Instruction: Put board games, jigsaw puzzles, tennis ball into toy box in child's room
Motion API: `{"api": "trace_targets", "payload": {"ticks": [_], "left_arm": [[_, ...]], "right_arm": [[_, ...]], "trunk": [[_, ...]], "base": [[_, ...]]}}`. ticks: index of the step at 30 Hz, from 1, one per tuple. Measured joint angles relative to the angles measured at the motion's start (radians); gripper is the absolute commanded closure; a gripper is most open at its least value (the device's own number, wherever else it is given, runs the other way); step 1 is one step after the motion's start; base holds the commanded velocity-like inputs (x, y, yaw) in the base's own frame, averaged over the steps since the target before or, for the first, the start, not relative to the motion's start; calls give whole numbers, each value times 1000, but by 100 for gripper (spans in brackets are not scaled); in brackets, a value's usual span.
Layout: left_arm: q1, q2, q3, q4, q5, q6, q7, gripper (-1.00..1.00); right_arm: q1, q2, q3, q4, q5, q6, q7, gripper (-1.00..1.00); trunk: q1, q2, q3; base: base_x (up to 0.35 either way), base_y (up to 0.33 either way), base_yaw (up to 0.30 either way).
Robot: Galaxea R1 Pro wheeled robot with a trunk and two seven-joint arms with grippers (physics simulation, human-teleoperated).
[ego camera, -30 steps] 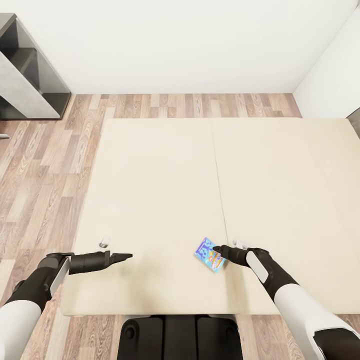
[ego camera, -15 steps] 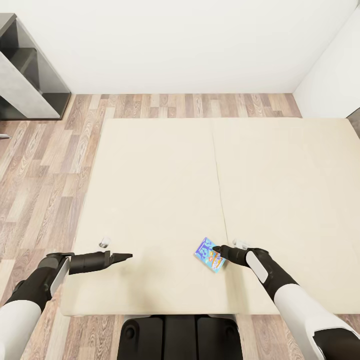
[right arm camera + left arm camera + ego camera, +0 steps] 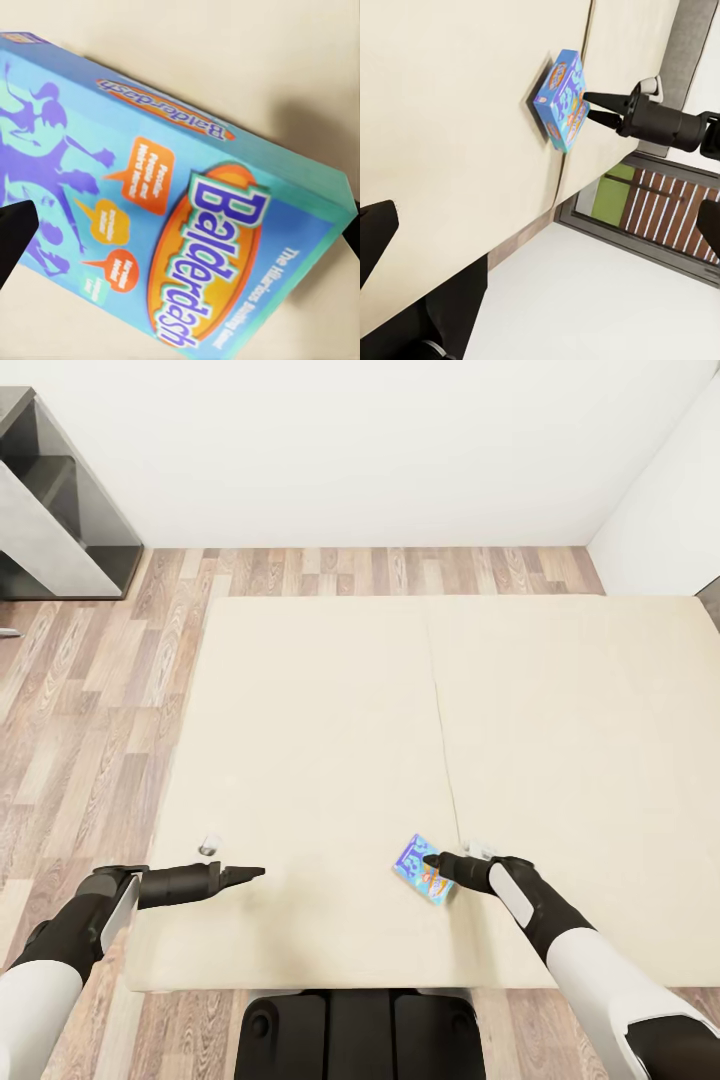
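A blue board game (image 3: pixel 413 862) with a Balderdash lid lies on the cream bed (image 3: pixel 320 740) near its front edge. My right gripper (image 3: pixel 430 859) is open at the box's right edge, and its two fingers point at that edge in the left wrist view (image 3: pixel 587 104). In the right wrist view the lid (image 3: pixel 172 225) spreads between the two dark fingertips (image 3: pixel 13 232), which stand far apart. My left gripper (image 3: pixel 258 873) hovers open over the bed well to the left of the box, holding nothing. The board game (image 3: pixel 561 94) casts a thin shadow on the bed.
A dark grey shelf unit (image 3: pixel 60 490) stands at the back left on the wood-plank floor (image 3: pixel 90 690). White walls close the room behind and to the right. The robot's black base (image 3: pixel 360 1030) sits against the bed's front edge.
The right gripper has edged slightly onto the blue box, and the box has shifted a little to the right. The left arm has not moved.
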Motion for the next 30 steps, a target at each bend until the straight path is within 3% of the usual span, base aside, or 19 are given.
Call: {"api": "trace_targets", "payload": {"ticks": [30], "left_arm": [[0,0,0,0,0,-1,0,-100]], "right_arm": [[0,0,5,0,0,-1,0,-100]], "trunk": [[0,0,0]], "base": [[0,15,0]]}}
